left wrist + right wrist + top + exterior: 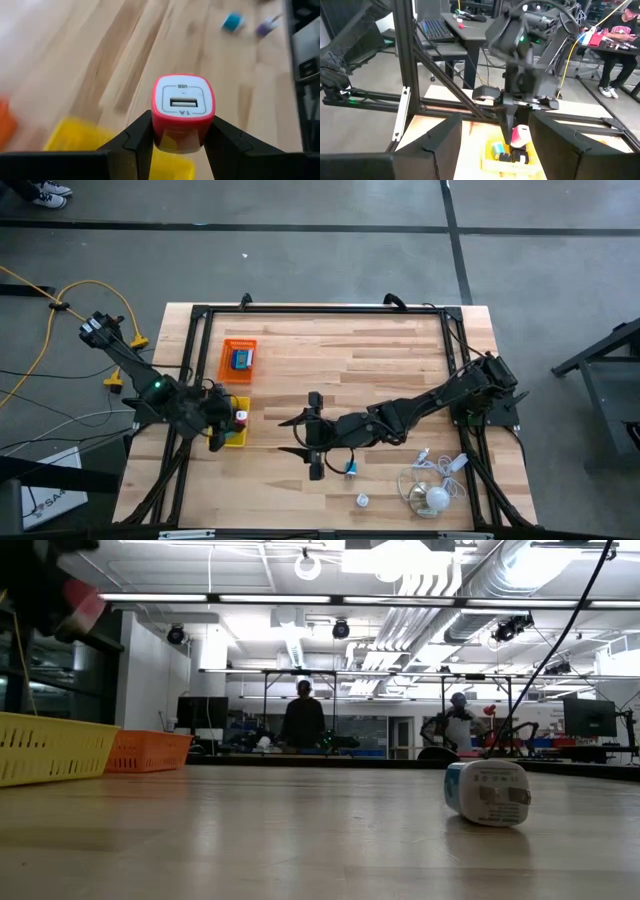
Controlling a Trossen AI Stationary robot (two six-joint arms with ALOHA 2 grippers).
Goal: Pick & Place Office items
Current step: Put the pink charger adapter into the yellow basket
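Gripping a pink-and-white USB charger [183,111] between its fingers, the left end effector [232,420] is poised directly above the yellow tray [236,439]; release is judged next.

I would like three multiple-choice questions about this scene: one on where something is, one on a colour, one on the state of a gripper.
1. The left gripper is over
A. the yellow tray
B. the orange tray
C. the white cable bundle

2. The USB charger block in the left gripper has a rim that is
A. teal
B. pink-red
C. black

3. The right gripper is
A. shut on a clip
B. shut on a tray
C. open and empty

Answers: 1 A, the high view shows it above the yellow tray. 2 B, the left wrist view shows the rim. 3 C, its fingers stand apart with nothing between.
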